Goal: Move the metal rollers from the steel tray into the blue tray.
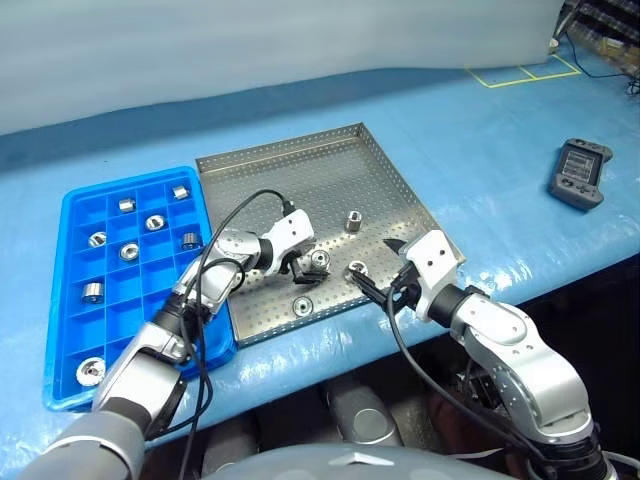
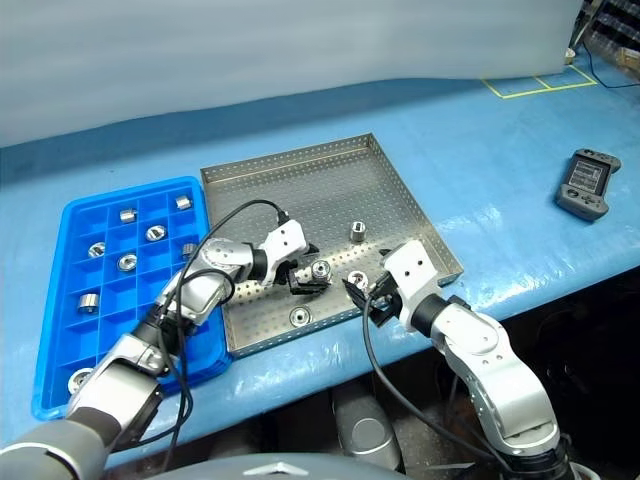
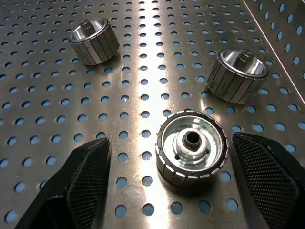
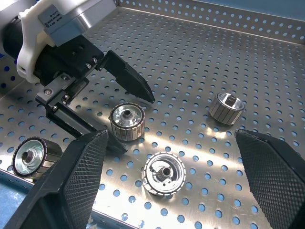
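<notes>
The steel tray (image 1: 290,180) lies mid-table with several metal rollers on its perforated base. My left gripper (image 1: 311,264) is low over the tray's front part, open. Its fingers (image 3: 88,176) straddle one upright roller (image 3: 191,145) with a gap on each side. Two more rollers (image 3: 94,40) (image 3: 237,75) stand beyond it. My right gripper (image 1: 378,268) hovers open over the tray's front right with nothing between its fingers, close to a roller (image 4: 164,172). The blue tray (image 1: 140,300) to the left holds several rollers (image 1: 127,205) in its compartments.
A black handheld controller (image 1: 580,172) lies on the blue table cover at the far right. Yellow tape marks (image 1: 520,72) are at the back right. A black cable (image 1: 230,215) loops over my left arm. The table's front edge runs just below both trays.
</notes>
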Robot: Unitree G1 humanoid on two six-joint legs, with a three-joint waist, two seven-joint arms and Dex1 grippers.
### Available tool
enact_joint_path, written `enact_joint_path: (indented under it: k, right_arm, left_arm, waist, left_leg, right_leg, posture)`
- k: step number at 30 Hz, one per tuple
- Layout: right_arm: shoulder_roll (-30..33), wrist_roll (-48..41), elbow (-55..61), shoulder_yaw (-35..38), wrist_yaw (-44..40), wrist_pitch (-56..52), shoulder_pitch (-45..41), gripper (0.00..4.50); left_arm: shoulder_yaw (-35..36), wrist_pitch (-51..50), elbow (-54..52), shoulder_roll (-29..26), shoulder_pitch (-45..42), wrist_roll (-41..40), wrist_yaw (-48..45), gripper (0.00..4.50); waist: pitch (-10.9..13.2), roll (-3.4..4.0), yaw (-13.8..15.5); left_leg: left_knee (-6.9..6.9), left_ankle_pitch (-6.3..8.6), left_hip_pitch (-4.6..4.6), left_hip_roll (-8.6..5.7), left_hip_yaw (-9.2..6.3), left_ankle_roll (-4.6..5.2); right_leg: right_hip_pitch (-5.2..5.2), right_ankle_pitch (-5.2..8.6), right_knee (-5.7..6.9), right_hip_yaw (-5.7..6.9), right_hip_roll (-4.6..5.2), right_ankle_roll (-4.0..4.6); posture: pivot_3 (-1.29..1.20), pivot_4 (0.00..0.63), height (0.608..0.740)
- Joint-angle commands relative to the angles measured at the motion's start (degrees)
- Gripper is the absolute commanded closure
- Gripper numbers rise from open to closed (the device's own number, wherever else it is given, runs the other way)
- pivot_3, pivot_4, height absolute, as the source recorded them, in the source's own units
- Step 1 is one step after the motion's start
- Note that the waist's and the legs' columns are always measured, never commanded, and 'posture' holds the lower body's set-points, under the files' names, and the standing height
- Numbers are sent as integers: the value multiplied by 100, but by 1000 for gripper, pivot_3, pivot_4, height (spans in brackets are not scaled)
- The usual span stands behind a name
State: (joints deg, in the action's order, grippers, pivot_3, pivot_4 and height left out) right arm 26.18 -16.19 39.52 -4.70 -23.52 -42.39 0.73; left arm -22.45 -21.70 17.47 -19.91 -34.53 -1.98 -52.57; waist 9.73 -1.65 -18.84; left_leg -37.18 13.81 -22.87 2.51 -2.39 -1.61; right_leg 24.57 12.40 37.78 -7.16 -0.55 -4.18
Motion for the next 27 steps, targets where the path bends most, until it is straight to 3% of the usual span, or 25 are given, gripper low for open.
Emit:
enact_joint_path:
  k: [1,7,16,20,27]
  right_arm:
    - [-35,-19,117,39,14,149,-55,0]
    - [-54,-17,47,11,2,194,-103,0]
    - [-102,-42,-107,-150,-114,244,-328,0]
    - [-207,-44,-258,-418,-220,276,-614,0]
    - [-420,-55,-611,-923,-513,362,-1137,0]
  left_arm:
    - [41,95,-118,28,-82,50,-25,939]
    - [169,-59,-306,7,-7,-43,-128,2810]
    - [1284,-717,-1279,95,238,-653,621,2804]
    - [2144,-1101,-2131,122,579,-748,1620,2804]
    - [3054,-1703,-3799,-225,1577,-665,2614,2804]
  waist:
    - [0,0,-1]
    - [0,0,4]
    - [0,1,95]
    - [1,2,195]
    - [2,3,496]
  left_leg:
    - [0,0,0,0,0,0]
    - [0,0,2,0,1,0]
    - [1,0,1,1,0,0]
    - [0,0,4,1,0,0]
    - [0,0,4,2,-8,0]
  right_leg:
    - [0,0,0,0,0,0]
    - [-1,0,1,-1,0,0]
    - [0,-1,1,-1,0,-2]
    - [-1,-2,4,-2,-1,-3]
    - [0,-3,6,3,-3,-3]
  posture:
    - [-321,150,740]
    - [-299,150,740]
    - [-237,150,740]
    - [-194,150,740]
    - [-104,150,740]
